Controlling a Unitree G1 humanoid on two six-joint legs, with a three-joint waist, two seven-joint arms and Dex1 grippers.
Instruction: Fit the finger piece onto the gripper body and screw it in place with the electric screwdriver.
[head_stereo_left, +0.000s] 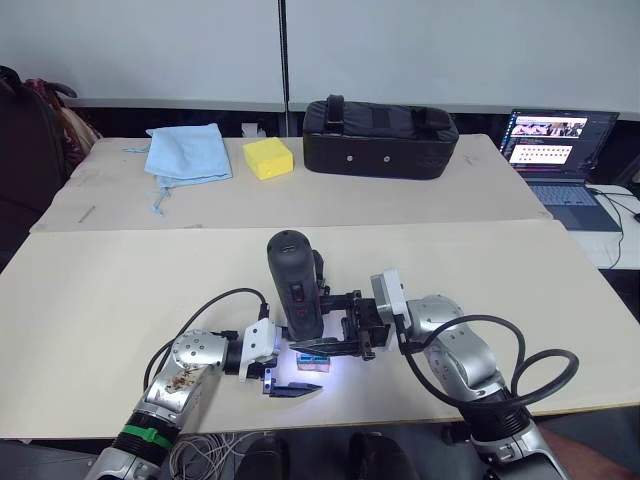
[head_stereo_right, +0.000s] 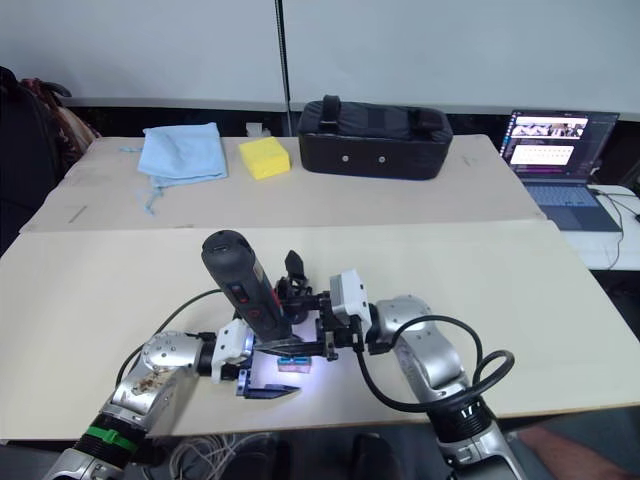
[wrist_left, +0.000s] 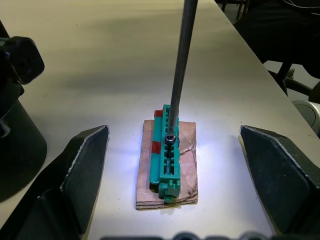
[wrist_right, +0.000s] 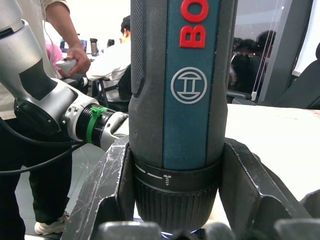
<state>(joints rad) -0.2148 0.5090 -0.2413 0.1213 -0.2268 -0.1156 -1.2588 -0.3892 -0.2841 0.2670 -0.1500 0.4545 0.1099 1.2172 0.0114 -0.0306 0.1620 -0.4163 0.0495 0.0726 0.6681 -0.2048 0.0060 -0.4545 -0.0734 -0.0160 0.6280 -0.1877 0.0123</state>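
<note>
The electric screwdriver (head_stereo_left: 293, 285) stands upright near the table's front edge, its tip light making a white patch on the table. My right gripper (wrist_right: 175, 190) is shut around its lower collar. Its thin bit (wrist_left: 180, 65) comes down onto a small screw (wrist_left: 170, 140) sitting in a green holder (wrist_left: 167, 165) on a scrap of cardboard. My left gripper (wrist_left: 173, 131) is open, its fingers (wrist_left: 85, 165) wide apart on either side of the holder. Just behind the screwdriver sits the black gripper body (head_stereo_right: 293, 268) with its round base (wrist_left: 17, 135). The finger piece shows upright there.
At the back of the table lie a blue cloth (head_stereo_left: 187, 152), a yellow sponge (head_stereo_left: 267, 157) and a big black bag (head_stereo_left: 380, 125). An open laptop (head_stereo_left: 555, 145) is at the back right. People sit and stand beyond the table in the right wrist view.
</note>
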